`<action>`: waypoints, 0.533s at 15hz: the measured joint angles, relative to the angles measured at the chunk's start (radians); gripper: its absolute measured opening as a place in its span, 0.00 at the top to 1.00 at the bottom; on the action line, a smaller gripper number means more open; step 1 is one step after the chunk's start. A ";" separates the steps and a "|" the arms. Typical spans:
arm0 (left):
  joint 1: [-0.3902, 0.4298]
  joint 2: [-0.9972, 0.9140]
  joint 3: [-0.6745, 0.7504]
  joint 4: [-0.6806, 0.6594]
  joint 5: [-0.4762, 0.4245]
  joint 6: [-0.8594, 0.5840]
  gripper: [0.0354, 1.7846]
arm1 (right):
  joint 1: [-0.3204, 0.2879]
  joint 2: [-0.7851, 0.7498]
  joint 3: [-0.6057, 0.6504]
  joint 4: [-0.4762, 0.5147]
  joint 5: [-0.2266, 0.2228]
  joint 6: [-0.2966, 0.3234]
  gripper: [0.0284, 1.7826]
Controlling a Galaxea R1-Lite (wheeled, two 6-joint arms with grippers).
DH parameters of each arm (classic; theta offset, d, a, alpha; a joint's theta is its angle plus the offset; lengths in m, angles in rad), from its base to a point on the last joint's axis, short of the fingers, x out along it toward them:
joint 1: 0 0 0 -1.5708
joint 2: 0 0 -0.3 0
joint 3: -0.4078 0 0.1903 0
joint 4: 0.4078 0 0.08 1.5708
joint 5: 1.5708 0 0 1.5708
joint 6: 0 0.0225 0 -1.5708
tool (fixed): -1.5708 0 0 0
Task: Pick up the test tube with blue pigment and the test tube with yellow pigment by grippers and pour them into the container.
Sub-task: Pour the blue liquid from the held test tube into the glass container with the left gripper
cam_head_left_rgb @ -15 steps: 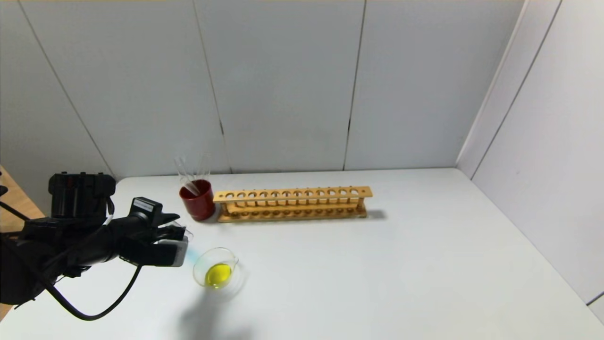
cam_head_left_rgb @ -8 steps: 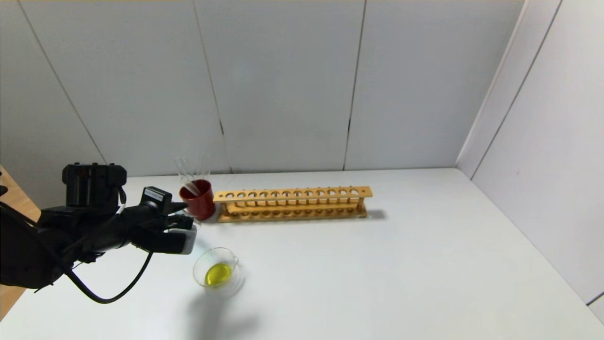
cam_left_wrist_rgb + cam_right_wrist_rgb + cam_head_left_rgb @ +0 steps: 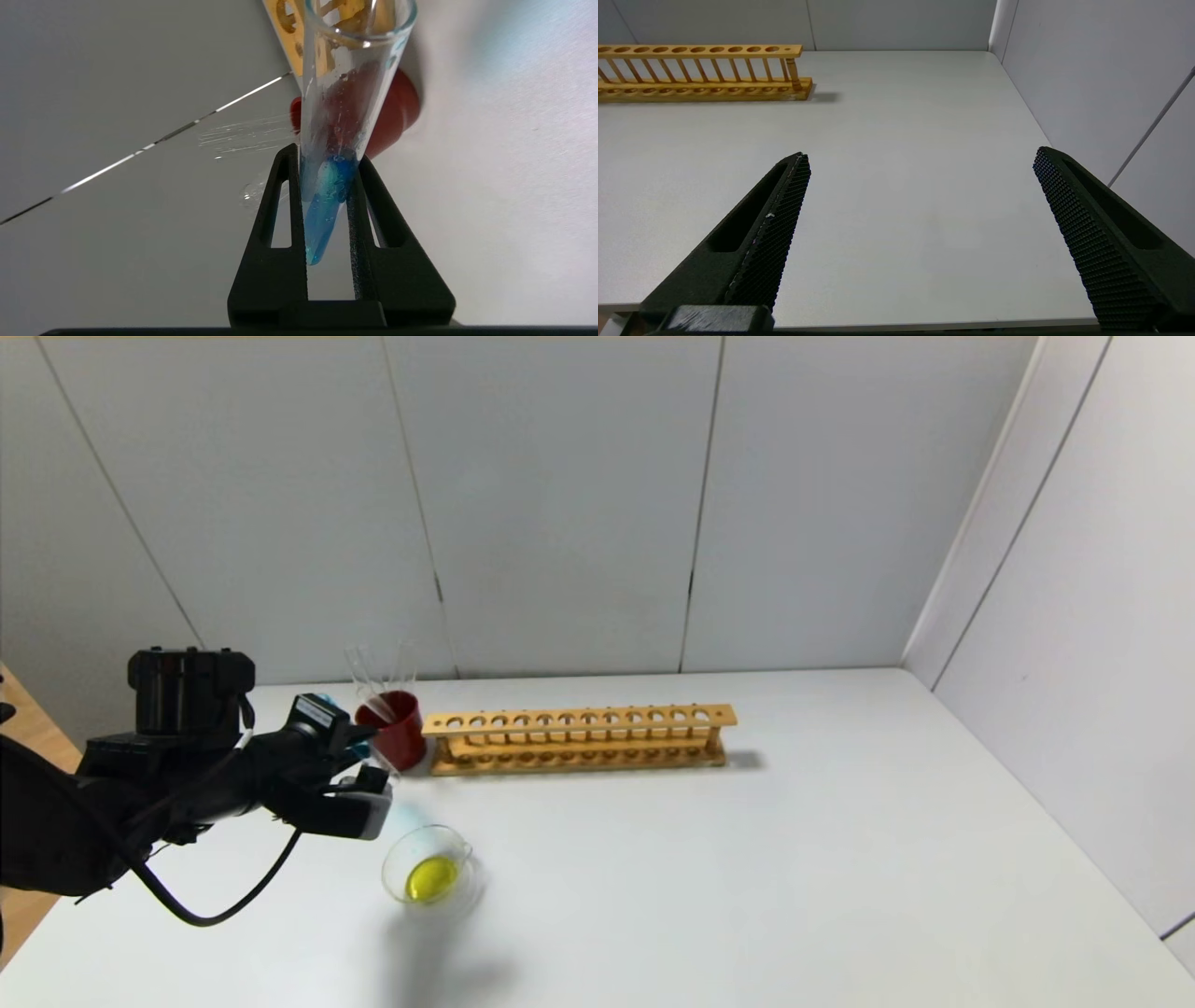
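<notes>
My left gripper (image 3: 366, 782) hovers over the table's left side, between the red cup and the container, and is shut on the test tube with blue pigment (image 3: 327, 200). The tube lies tilted between the black fingers (image 3: 369, 224). Its blue liquid sits at the rounded base, and its open mouth points toward the container. The container (image 3: 429, 870), a low clear glass dish, stands just in front and right of that gripper with a pool of yellow liquid in it. No test tube with yellow pigment shows. My right gripper (image 3: 920, 161) is open over bare table, outside the head view.
The dark red cup (image 3: 392, 733) holds clear tubes leaning out. A long wooden tube rack (image 3: 579, 737) stands empty to its right. The white table (image 3: 794, 859) is closed in by grey walls behind and on the right.
My left gripper has shifted a little and turned with the blue tube in it, tilting it toward the container. The container stays put.
</notes>
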 joint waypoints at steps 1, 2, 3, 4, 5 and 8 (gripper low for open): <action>0.000 0.000 -0.013 0.002 -0.001 0.032 0.84 | 0.000 0.000 0.000 0.000 0.000 0.000 0.02; 0.001 0.000 -0.020 0.007 -0.001 0.055 0.84 | 0.000 0.000 0.000 0.000 0.000 0.000 0.02; 0.002 0.000 -0.023 0.006 -0.001 0.058 0.84 | 0.000 0.000 0.000 0.000 0.000 0.000 0.02; 0.003 0.000 -0.025 0.007 -0.001 0.060 0.84 | 0.000 0.000 0.000 0.000 0.000 0.000 0.02; 0.002 0.002 -0.026 0.007 -0.001 0.063 0.84 | 0.000 0.000 0.000 0.000 0.000 0.000 0.02; 0.002 0.007 -0.022 0.007 -0.001 0.064 0.84 | 0.000 0.000 0.000 0.000 0.000 0.000 0.02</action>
